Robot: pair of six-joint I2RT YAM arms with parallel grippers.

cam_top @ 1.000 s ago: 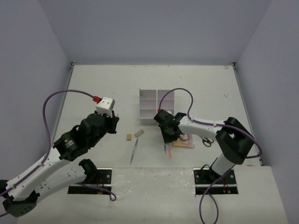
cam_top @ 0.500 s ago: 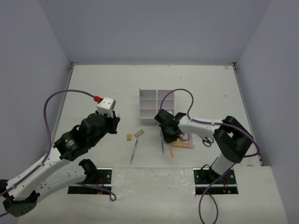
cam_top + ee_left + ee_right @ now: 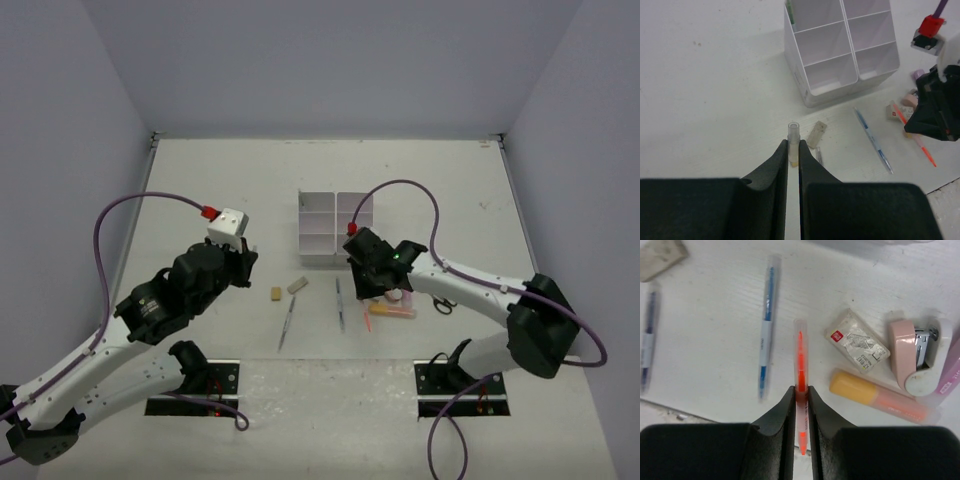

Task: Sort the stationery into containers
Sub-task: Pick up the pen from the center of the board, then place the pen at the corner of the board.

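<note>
right gripper [image 3: 801, 390] is clamped on the orange pen [image 3: 800, 347], down between the white six-slot organizer [image 3: 847, 31] and the near edge, bit right of centre; left gripper [image 3: 793, 145] is left of centre, fingers pinched around a small clear tube [image 3: 793, 129]

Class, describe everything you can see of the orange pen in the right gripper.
The orange pen is thin, with a clear plastic-looking barrel and a bright orange core. The right gripper pinches it near its middle, both fingers touching it. It runs in line with the fingers, beside a blue pen and a wrapped white eraser, touching neither. Whether it is lifted cannot be told.
</note>
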